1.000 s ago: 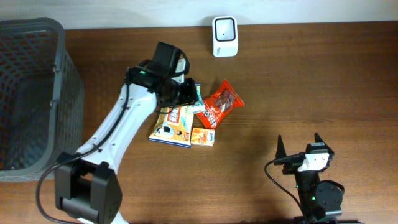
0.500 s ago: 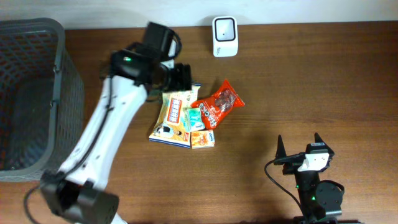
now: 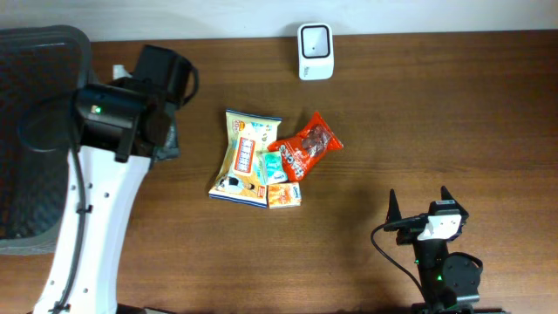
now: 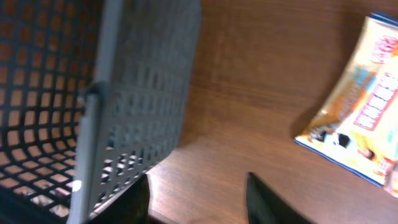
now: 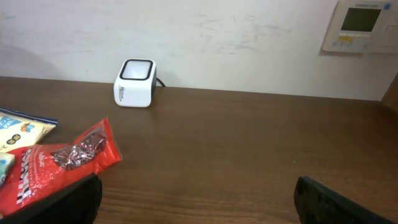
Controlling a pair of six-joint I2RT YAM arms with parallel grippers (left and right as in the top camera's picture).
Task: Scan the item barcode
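Here, the left gripper (image 4: 198, 190) hangs spread and empty over the brown wooden desk (image 3: 418, 105) just beside the grey plastic mesh basket (image 4: 143, 99), while the flat yellow snack packet (image 3: 247, 159) lies mid-desk touching the crinkly red foil packet (image 3: 305, 146), near the white box-shaped barcode scanner (image 3: 314, 51), and the right gripper (image 3: 419, 202) rests spread wide, well apart.

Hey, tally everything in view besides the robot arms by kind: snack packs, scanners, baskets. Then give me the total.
snack packs: 4 (yellow bag, red bag, teal packet, orange box)
scanner: 1
basket: 1
total: 6
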